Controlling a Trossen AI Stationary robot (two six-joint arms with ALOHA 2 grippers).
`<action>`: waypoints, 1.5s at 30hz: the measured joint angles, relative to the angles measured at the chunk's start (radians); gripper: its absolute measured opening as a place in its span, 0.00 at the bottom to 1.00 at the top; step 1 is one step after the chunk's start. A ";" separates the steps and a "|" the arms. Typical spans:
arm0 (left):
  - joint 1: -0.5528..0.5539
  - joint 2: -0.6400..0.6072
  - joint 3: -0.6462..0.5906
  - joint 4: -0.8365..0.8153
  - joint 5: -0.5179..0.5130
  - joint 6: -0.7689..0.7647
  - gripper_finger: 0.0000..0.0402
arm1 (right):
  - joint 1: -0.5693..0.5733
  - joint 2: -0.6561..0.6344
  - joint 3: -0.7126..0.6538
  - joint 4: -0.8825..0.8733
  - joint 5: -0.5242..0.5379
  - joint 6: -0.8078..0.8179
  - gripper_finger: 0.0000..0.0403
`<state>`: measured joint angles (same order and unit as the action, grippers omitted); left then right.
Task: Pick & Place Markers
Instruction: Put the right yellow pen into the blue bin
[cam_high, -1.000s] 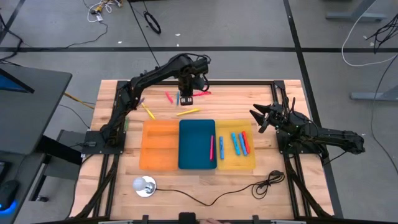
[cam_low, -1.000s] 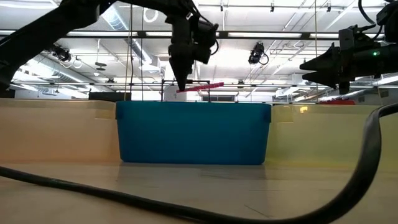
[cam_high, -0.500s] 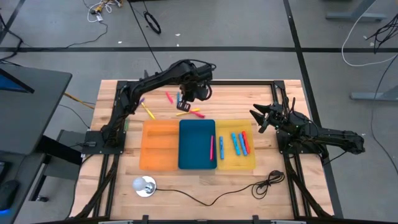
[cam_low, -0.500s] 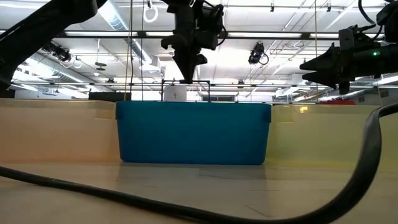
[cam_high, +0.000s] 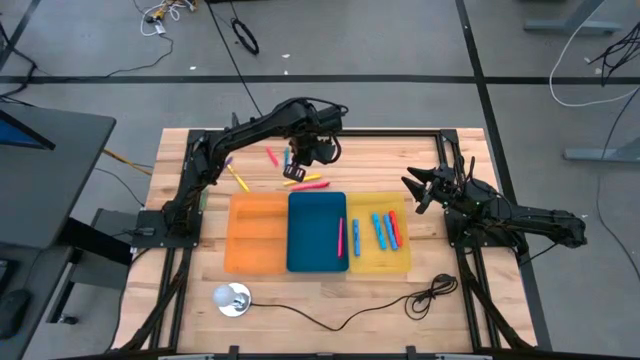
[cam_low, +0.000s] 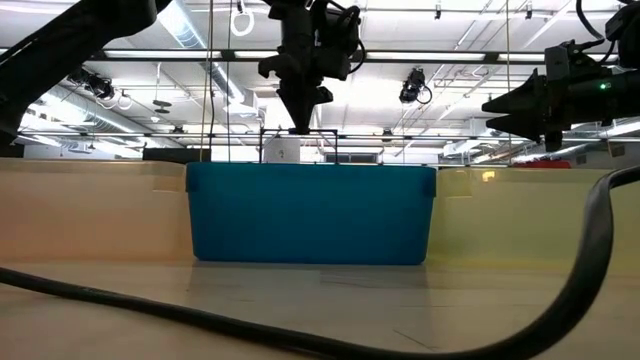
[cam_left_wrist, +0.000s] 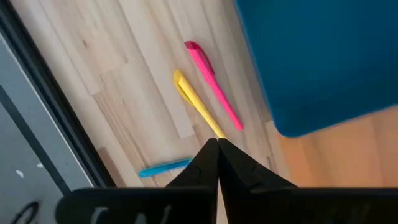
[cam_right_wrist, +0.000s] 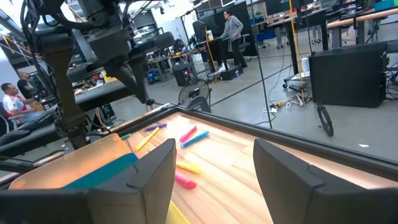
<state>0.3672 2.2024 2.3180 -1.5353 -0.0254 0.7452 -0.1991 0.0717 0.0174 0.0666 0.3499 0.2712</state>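
Observation:
My left gripper (cam_high: 300, 165) (cam_low: 300, 125) is shut and points down, beyond the blue tray's (cam_high: 317, 232) far rim. Its tips (cam_left_wrist: 217, 143) stand over one end of a yellow marker (cam_left_wrist: 198, 104). A pink marker (cam_left_wrist: 214, 87) lies flat on the wood beside it, and a blue one (cam_left_wrist: 165, 168) lies nearby. More markers lie farther left: pink (cam_high: 271, 157) and yellow (cam_high: 238, 178). One pink marker (cam_high: 340, 237) lies in the blue tray, and several blue and red ones (cam_high: 385, 230) lie in the yellow tray (cam_high: 400, 262). My right gripper (cam_high: 412, 188) (cam_right_wrist: 214, 180) waits open at the table's right. My left gripper's shut fingertips cover the near end of the yellow marker (cam_left_wrist: 208, 121) from above. I cannot tell whether they touch it. The marker lies flat on the table.
An orange tray (cam_high: 257, 232) sits left of the blue one. A black cable (cam_high: 430, 292) and a white round object (cam_high: 232, 298) lie near the table's near edge. A black frame (cam_high: 380, 130) borders the table. People show in the room beyond.
A second ago my left gripper held a pink marker, lifted. It has moved toward the table's near edge and turned. The pink marker has left it and now lies on the table by the blue tray's far rim, next to the yellow one.

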 joint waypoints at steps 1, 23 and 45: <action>0.000 0.000 0.000 0.005 0.000 -0.014 0.03 | 0.000 0.000 0.000 0.000 0.000 0.000 0.53; 0.036 0.014 -0.011 0.058 -0.016 -0.592 0.36 | 0.000 0.000 0.000 0.000 0.000 0.000 0.53; -0.010 0.019 -0.409 0.364 -0.067 -0.715 0.50 | 0.000 0.000 0.000 0.000 0.000 0.000 0.53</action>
<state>0.3569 2.2219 1.9092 -1.1710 -0.0926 0.0299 -0.1992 0.0718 0.0174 0.0666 0.3497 0.2714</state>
